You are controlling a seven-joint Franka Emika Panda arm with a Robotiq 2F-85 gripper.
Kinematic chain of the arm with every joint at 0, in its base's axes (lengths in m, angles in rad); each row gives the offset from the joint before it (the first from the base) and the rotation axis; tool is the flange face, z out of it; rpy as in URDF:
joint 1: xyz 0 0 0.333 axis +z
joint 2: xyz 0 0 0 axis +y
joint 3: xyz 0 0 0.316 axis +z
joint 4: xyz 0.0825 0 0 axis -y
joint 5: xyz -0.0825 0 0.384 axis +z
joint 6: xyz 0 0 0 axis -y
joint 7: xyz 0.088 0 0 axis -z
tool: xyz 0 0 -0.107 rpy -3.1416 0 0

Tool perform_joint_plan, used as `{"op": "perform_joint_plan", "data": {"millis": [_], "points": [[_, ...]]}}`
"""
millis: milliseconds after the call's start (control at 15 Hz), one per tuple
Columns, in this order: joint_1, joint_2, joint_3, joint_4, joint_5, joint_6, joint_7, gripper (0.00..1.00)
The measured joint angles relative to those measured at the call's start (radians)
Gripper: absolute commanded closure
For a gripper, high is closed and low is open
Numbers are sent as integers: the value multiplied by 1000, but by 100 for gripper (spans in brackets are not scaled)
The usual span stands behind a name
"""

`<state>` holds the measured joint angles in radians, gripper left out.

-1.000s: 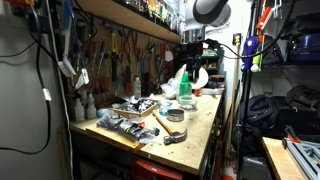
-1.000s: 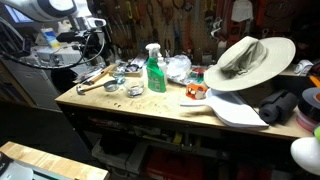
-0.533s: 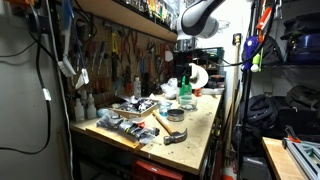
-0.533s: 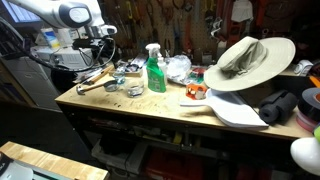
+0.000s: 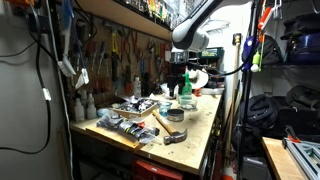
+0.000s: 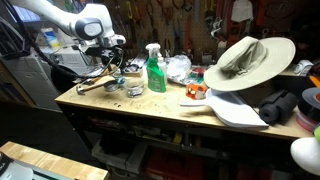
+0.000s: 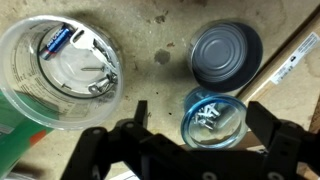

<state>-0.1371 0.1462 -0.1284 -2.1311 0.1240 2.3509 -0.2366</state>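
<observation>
Wide-spread end effector point(image 7: 199, 118) above blue screw tin point(image 7: 213, 120), beside dark can point(image 7: 225, 55)

Exteriors: workbench point(image 5: 203, 118) point(image 6: 150, 103) end and long front side; wrist: down past hand point(image 7: 195, 120).

1. A pale wooden workbench point(image 5: 207, 125) is standing against the wall, its top showing stains and scuffs.
2. A dim back wall point(image 6: 185, 22) is carrying rows of hanging hand tools.
3. A long wooden shelf point(image 5: 125, 14) is running overhead.
4. Black cables point(image 5: 45, 60) are dangling at the bench's end.

Green spray bottle point(image 6: 154, 72); beside it a khaki hat point(image 6: 245, 58). Wrist view: dull grey tin point(image 7: 225, 55), blue-rimmed jar point(image 7: 212, 118), stained brown worktop point(image 7: 150, 30).
</observation>
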Motion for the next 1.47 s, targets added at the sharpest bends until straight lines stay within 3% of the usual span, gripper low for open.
{"op": "perform_joint_plan", "data": {"millis": [267,1000,1467], "points": [[-17,58,6,32,58,49,-54,0],[-28,76,21,51,78,54,-74,0],[-89,143,58,120,204,20,-244,0]]}}
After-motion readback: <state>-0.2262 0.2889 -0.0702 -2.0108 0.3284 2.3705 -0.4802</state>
